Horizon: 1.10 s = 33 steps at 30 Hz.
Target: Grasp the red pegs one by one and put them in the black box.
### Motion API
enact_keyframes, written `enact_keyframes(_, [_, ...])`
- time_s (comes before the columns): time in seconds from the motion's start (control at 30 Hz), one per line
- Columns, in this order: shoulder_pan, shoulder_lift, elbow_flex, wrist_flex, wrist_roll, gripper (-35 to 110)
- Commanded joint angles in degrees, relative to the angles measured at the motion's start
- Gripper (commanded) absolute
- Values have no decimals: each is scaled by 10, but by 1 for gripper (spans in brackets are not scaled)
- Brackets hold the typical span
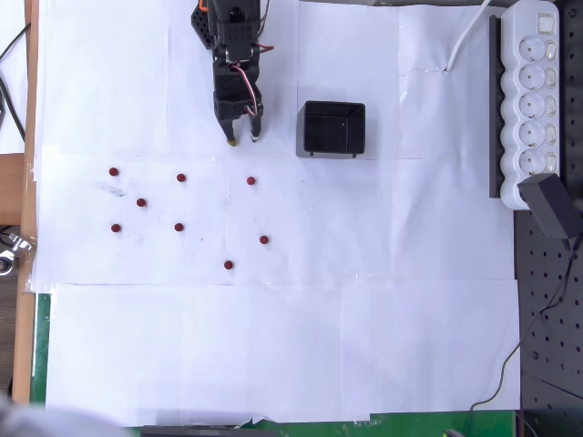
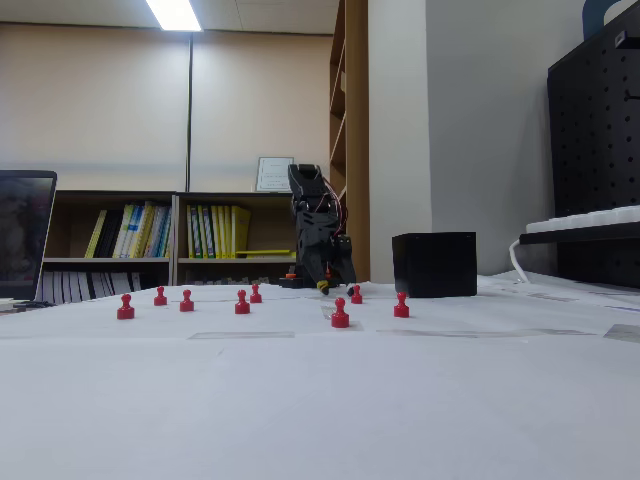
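Since the red pegs [image 2: 340, 314] look light, rigid and tip-prone, I'd pinch a knob top with my fingers [image 1: 244, 137], now open and empty.

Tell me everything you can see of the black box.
The black box is small, square and open-topped, with thin walls and a glossy inside, plastic by the look of it. Nothing shows inside it in the overhead view. It stands upright on the white paper, to the right of the claw and apart from it. All the red pegs lie on the paper outside it, none touching. In the fixed view it looks like a plain dark cube.
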Motion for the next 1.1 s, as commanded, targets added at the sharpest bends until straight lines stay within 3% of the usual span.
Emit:
enact_keyframes(0.0, [-14, 73, 1, -108, -10, 17])
enact_keyframes(0.1, [-20, 123, 16, -157, -17, 17])
enact_keyframes(0.53, [-24, 255, 168, -121, -37, 16])
enact_keyframes(1.07, [-25, 352, 229, -192, -30, 16])
